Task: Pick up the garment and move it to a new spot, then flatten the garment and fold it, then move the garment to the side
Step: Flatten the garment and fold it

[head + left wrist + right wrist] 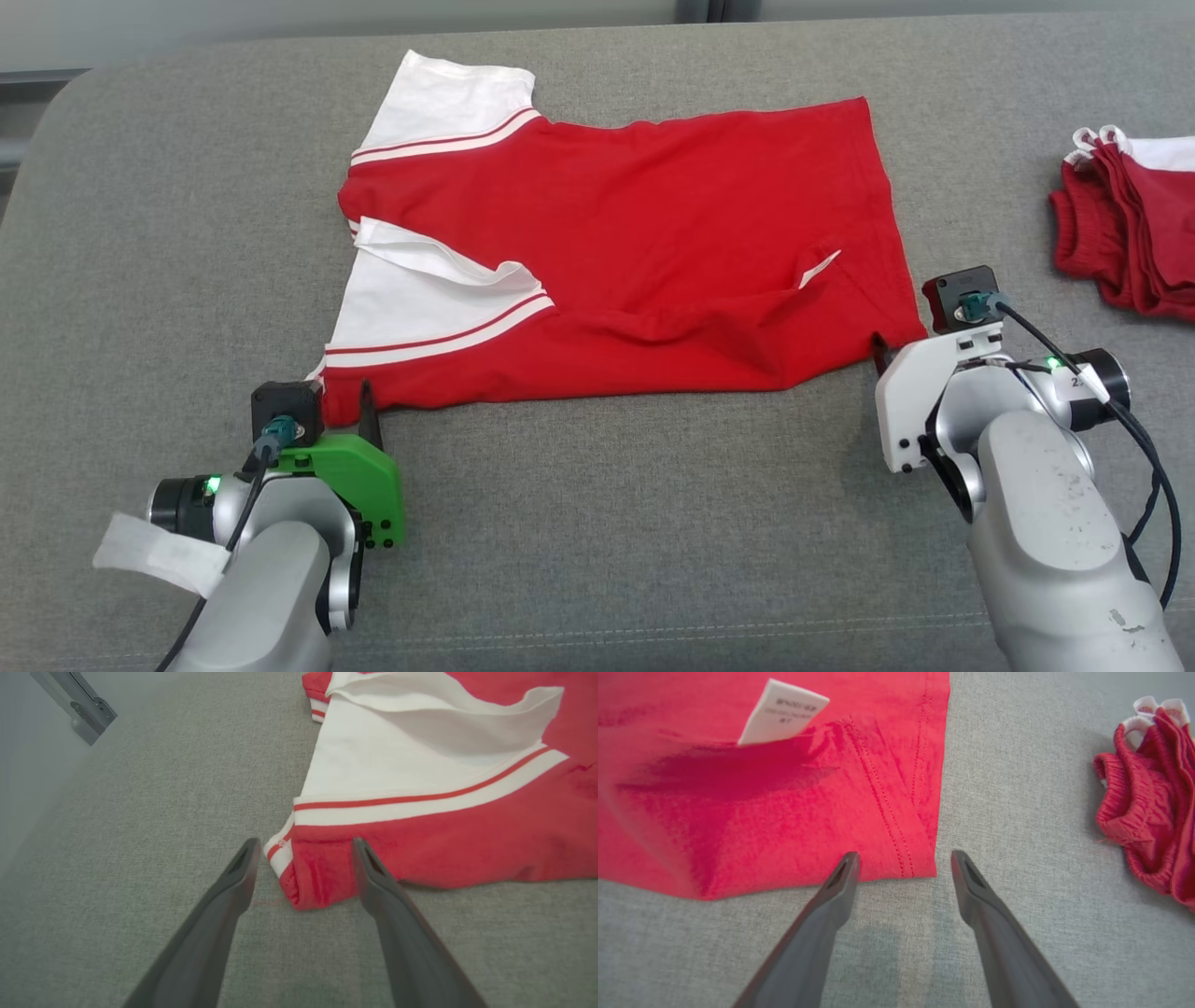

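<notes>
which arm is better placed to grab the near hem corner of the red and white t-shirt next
Right. The open right gripper frames the near hem corner of the red and white t-shirt; the left gripper is at the sleeve end.

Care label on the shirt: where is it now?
Right of centre in the head view: the care label sticks out of a fold in the red shirt, near the hem corner ahead of the open right claw.

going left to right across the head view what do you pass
left gripper → red and white shirt → right gripper → pile of red garments, all on the grey cushion
</notes>
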Robot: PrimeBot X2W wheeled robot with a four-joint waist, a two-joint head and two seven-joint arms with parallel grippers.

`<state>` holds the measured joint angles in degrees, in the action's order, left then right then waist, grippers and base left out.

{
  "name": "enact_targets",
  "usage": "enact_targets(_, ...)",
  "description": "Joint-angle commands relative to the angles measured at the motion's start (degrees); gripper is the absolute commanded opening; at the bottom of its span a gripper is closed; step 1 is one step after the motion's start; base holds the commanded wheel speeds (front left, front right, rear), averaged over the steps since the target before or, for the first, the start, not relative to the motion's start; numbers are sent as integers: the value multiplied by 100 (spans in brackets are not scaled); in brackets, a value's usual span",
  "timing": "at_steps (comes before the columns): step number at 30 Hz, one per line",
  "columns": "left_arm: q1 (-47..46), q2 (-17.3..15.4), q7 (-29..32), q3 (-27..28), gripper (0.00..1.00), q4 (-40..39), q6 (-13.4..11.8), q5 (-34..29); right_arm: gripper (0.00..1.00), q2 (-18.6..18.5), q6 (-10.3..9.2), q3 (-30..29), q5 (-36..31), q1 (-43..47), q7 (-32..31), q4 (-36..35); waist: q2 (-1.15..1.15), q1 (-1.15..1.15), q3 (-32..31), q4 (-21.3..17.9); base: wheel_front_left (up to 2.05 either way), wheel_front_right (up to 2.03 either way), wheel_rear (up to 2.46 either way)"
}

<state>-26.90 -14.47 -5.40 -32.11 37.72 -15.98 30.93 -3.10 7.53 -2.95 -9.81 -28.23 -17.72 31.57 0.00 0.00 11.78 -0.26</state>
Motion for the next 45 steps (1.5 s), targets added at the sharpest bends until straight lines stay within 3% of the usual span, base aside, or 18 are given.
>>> enact_targets(1,-114,7,84,-60,100,120,-42,-85,100,-1,-8,-25,-40,-95,36,41,0,0,5,-2,0,0,0)
enact_targets(12,-266,134,350,-151,100,474,62,51,100,14,-8,-31,-171,-438,-136,322,0,0,43,24,0,0,0)
enact_targets(13,-289,149,358,-135,96,492,69,76,100,14,-8,-30,-175,-471,-162,345,0,0,54,29,0,0,0)
enact_targets(14,-303,157,359,-125,76,506,78,91,100,13,-8,-34,-176,-507,-187,360,0,0,66,33,0,0,0)
enact_targets(15,-317,160,357,-127,44,524,85,109,100,13,-8,-39,-181,-535,-222,374,0,0,77,36,0,0,0)
enact_targets(16,-317,160,357,-127,44,524,85,109,100,13,-8,-39,-181,-535,-222,374,0,0,77,36,0,0,0)
enact_targets(17,-342,163,367,-128,15,542,93,117,100,12,-8,-37,-192,-545,-245,391,0,0,89,39,0,0,0)
enact_targets(18,-371,167,378,-124,0,561,107,124,100,7,-8,-35,-192,-568,-276,411,0,0,98,41,0,0,0)
enact_targets(32,-597,223,395,-175,0,711,215,221,98,-173,-8,181,332,-1085,-877,992,0,0,274,141,0,0,0)
enact_targets(33,-604,229,389,-178,0,720,225,233,76,-186,-8,193,358,-1071,-876,994,0,0,283,145,0,0,0)
enact_targets(34,-612,233,379,-181,0,729,230,241,41,-191,-8,200,385,-1046,-880,986,0,0,291,146,0,0,0)
enact_targets(35,-616,239,370,-181,0,738,224,249,15,-193,-8,214,391,-1011,-889,972,0,0,297,144,0,0,0)
enact_targets(36,-618,243,356,-177,0,748,227,252,0,-194,-8,221,406,-976,-887,958,0,0,302,139,0,0,0)
enact_targets(45,-633,236,279,-155,0,839,201,314,0,-210,-9,192,422,-682,-829,663,0,0,264,65,0,0,0)
